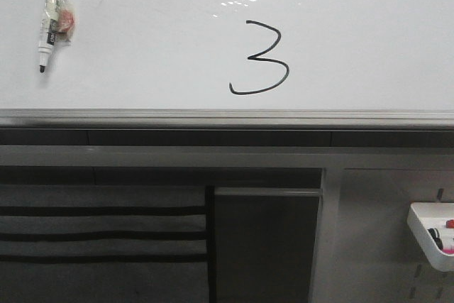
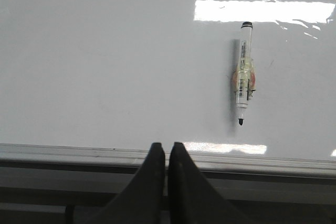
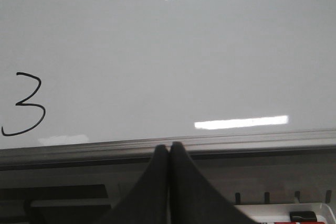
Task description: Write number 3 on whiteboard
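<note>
Judging by its looks, we take the marker (image 1: 50, 20) for light, stiff and slick; we would grip mid-barrel, by the taped band (what that pinkish wad is, we cannot tell). It lies on the whiteboard (image 1: 142, 47) at ten o'clock, uncapped, the 3 (image 1: 259, 59) near centre. Left gripper (image 2: 167, 150) and right gripper (image 3: 168, 149) are closed, empty. Both arms stay unseen in front view.

marker (image 1: 50, 20): top end cut by the front view's 12 o'clock edge; label print too small to read
tray (image 1: 430, 230): cut off at 3 o'clock; contents too small to name
whiteboard (image 1: 142, 54): glare hides surface at 12 o'clock
</note>
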You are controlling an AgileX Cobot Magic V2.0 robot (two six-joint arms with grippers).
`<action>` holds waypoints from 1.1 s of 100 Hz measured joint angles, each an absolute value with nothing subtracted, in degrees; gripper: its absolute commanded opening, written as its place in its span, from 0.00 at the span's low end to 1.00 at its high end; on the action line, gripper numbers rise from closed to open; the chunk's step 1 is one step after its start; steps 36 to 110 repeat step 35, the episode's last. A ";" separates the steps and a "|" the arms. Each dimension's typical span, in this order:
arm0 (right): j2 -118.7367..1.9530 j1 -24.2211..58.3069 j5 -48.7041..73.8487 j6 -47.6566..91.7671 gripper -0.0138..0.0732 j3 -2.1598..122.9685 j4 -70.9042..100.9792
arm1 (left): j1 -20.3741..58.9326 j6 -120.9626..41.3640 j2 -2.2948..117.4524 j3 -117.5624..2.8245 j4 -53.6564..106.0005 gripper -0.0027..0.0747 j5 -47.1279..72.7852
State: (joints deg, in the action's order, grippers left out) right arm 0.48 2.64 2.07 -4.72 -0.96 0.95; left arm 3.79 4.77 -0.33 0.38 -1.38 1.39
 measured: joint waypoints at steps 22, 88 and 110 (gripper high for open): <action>0.48 2.20 2.07 -5.05 0.07 -0.96 0.72 | 3.79 4.77 -0.33 0.38 -1.38 0.01 1.39; 0.48 2.20 2.07 -5.05 0.07 -0.96 0.73 | 3.79 4.77 -0.33 0.38 -1.38 0.01 1.39; 0.48 2.20 2.07 -5.05 0.07 -0.96 0.73 | 3.79 4.77 -0.33 0.38 -1.38 0.01 1.39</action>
